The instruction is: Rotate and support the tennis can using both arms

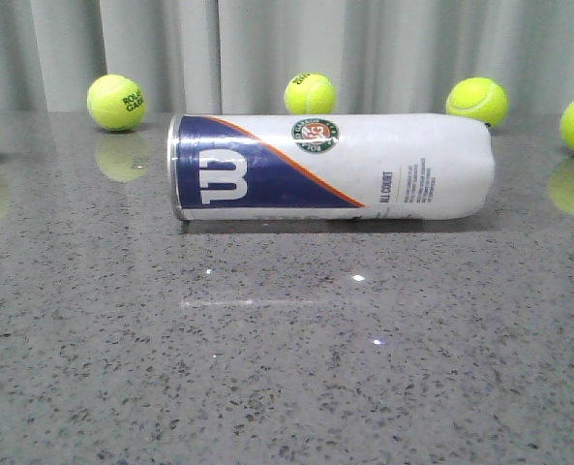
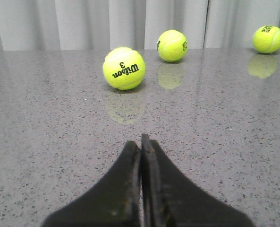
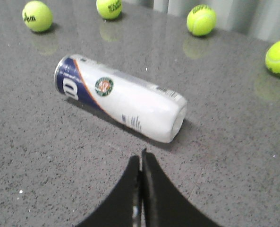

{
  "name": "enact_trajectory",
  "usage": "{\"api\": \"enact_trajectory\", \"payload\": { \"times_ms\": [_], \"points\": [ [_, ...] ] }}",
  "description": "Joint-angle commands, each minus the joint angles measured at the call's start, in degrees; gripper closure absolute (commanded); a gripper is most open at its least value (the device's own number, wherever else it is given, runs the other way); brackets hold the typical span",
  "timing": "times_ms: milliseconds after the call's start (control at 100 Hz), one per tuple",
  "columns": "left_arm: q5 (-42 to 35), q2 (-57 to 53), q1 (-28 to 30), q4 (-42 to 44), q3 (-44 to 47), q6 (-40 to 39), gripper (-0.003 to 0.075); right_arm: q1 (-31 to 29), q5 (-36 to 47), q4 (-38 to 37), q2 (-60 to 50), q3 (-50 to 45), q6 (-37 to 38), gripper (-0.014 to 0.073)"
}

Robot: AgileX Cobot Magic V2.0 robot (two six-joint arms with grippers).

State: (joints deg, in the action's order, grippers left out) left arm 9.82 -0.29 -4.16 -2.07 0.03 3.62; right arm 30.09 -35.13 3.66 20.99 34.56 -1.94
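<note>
On the grey speckled table (image 1: 287, 387) the tennis can (image 1: 330, 166) lies flat on its side, silver rim toward my left, untouched. My right gripper (image 3: 141, 158) hangs near its white end with fingers pressed together, gripping nothing. My left gripper (image 2: 141, 142) is likewise closed and empty, facing tennis balls (image 2: 123, 67) (the can is out of its sight, so probably well apart). Nothing seems done yet: both approaches, the rotation and the support all remain.
</note>
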Motion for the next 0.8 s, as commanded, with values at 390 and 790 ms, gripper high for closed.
{"api": "enact_trajectory", "payload": {
  "times_ms": [390, 790],
  "points": [
    [-12.6, -1.9, -0.3, 0.0, -0.9, -0.5, 0.0739, -0.3, 11.1, -0.9, -10.5, -3.9, 0.1, 0.0654],
    [11.8, 8.0, -0.3, 0.0, -16.6, -0.5, 0.0739, -0.3, 11.1, -0.9, -10.5, -3.9, 0.1, 0.0654]
  ]
}}
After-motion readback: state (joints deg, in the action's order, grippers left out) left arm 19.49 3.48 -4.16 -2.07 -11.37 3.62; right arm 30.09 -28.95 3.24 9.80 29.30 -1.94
